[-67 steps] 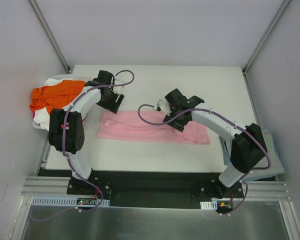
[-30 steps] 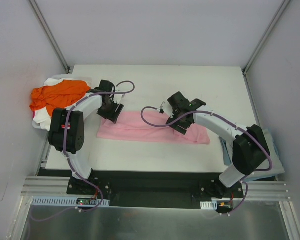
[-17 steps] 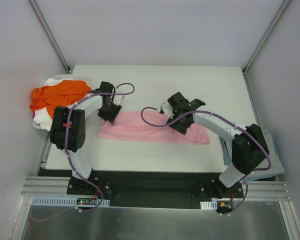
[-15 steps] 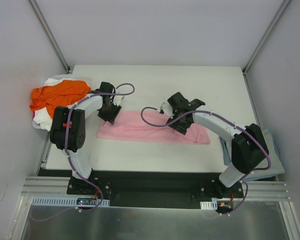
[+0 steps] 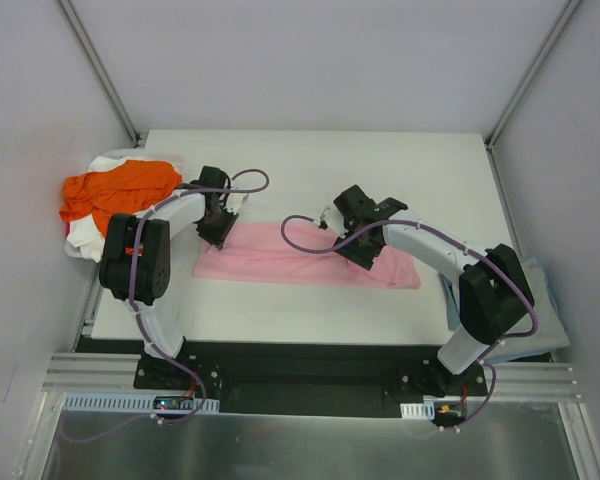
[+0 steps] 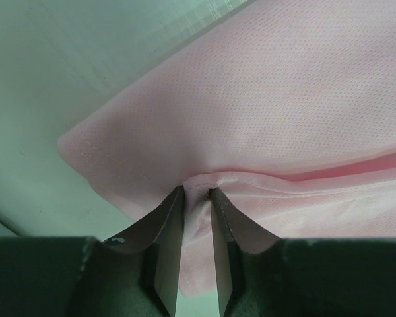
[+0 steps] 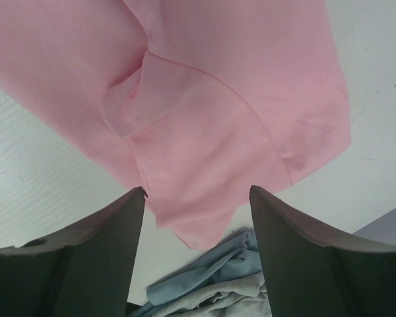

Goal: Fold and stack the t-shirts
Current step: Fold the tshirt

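Pink cotton, folded to a long strip, lies across the middle of the table as two arms work at it. The pink shirt runs from left of centre to right of centre in the overhead frame. The left gripper sits at the strip's left end, its jaws nipped onto a raised ridge of cloth near the corner. The right gripper hangs above the strip's right half with jaws wide apart, holding nothing; its wrist view shows the shirt's right end below it, a sleeve folded on top.

The step in hand looks to be the crosswise fold, with one end pinched and the other not yet taken. The next move probably calls for the right gripper to drop and pinch its own part of the cloth, so the strip can be carried over on itself without the layers sliding apart. The left pinch appears to hold only a thin ridge, which may slip.

A clear plastic bin shows under the orange and white shirts. The orange shirt lies heaped over the white shirt at the table's left edge, upper left of the overhead frame. The blue shirt lies crumpled beyond the table's right edge, at lower right.
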`<state>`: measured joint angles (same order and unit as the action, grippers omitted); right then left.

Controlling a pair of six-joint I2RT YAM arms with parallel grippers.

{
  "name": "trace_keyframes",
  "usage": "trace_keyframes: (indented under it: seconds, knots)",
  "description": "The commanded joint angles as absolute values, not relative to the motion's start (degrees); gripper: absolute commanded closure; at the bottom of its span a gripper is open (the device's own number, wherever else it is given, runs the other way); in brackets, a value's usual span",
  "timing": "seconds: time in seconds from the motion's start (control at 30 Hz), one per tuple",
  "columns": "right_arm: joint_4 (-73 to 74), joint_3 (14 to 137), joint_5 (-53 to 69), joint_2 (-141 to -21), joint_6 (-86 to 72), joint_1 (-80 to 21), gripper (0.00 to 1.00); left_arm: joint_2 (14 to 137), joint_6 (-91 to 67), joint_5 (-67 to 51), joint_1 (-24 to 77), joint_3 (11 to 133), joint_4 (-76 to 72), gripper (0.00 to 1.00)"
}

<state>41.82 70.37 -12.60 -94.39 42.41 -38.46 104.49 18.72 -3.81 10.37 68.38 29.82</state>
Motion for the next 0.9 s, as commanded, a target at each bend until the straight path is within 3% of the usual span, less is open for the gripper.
trace_keyframes:
  seconds: [0.0,0.87]
  knots:
    - [42.71,69.87,-12.13,-94.74,41.66,-38.14,0.32,99.76,18.37,-2.99,9.84,66.8,30.41,0.78]
    - [43.15,70.58,-12.04,-95.71,41.4,-37.97,0.34,86.13,17.58,-3.69,10.28,60.11,33.75,0.75]
